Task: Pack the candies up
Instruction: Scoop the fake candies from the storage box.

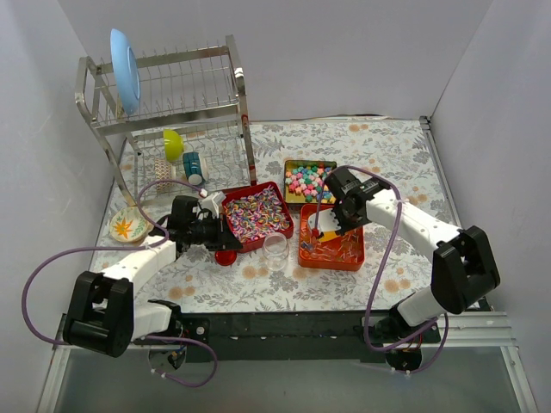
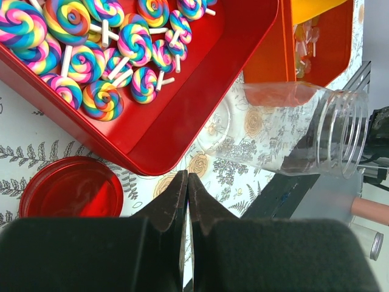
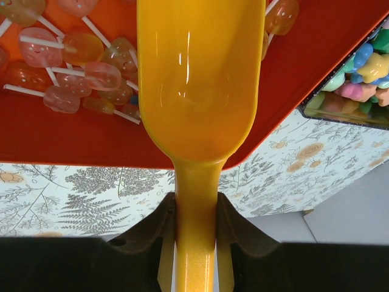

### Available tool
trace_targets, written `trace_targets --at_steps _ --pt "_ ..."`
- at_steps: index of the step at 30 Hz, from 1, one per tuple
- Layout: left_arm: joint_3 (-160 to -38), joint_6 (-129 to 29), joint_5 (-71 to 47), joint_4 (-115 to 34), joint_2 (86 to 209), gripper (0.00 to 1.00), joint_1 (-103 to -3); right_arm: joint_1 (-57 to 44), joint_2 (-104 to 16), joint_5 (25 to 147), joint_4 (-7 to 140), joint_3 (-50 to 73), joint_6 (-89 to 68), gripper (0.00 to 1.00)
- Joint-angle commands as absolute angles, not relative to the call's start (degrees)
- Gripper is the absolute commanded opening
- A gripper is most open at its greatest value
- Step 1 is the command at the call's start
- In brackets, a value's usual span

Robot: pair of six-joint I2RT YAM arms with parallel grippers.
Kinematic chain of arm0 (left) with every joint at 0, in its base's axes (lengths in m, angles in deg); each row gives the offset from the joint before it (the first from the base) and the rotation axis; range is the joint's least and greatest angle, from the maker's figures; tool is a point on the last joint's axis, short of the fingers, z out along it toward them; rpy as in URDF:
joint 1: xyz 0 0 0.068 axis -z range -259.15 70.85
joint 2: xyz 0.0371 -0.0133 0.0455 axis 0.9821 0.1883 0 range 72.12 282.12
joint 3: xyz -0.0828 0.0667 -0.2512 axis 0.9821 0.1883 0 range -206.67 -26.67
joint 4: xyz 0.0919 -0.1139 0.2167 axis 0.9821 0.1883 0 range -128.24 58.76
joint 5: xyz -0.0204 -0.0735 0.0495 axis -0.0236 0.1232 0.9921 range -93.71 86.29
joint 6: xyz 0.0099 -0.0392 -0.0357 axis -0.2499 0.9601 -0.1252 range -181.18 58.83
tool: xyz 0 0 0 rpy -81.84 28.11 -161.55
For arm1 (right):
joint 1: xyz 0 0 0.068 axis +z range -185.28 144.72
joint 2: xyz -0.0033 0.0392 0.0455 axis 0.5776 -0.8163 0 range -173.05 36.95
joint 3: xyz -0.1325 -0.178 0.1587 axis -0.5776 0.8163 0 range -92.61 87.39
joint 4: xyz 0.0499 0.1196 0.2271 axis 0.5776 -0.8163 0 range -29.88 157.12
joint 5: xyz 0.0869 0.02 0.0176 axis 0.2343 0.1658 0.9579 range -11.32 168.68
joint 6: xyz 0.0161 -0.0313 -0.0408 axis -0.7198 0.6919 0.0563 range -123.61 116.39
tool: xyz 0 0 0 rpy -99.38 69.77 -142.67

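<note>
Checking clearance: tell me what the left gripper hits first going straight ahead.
Probably the near wall of the red tray holding swirl lollipops; the left gripper, jaws shut, points between the red lid and the clear jar.

Mock kitchen lab booth: white walls (image 1: 344, 52), dish rack (image 1: 176, 107).

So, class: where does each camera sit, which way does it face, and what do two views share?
Top external: above and behind, looking down on the table; left arm, right arm show.
Left wrist: looks down past the shut left gripper at red lid, clear jar, swirl lollipops.
Right wrist: looks along the yellow scoop in the right gripper, over the orange tray.
Shared: both wrist views show the orange tray.
</note>
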State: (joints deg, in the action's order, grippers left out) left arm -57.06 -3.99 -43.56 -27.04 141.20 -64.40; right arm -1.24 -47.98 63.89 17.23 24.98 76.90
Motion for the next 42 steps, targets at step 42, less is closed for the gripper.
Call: trace_targets --at_steps 42 --pt "-67.89 -8.97 -41.94 -24.62 147.97 0.0 -68.07 -2.15 -44.0 84.65 10.52 31.49 147.13 0.01"
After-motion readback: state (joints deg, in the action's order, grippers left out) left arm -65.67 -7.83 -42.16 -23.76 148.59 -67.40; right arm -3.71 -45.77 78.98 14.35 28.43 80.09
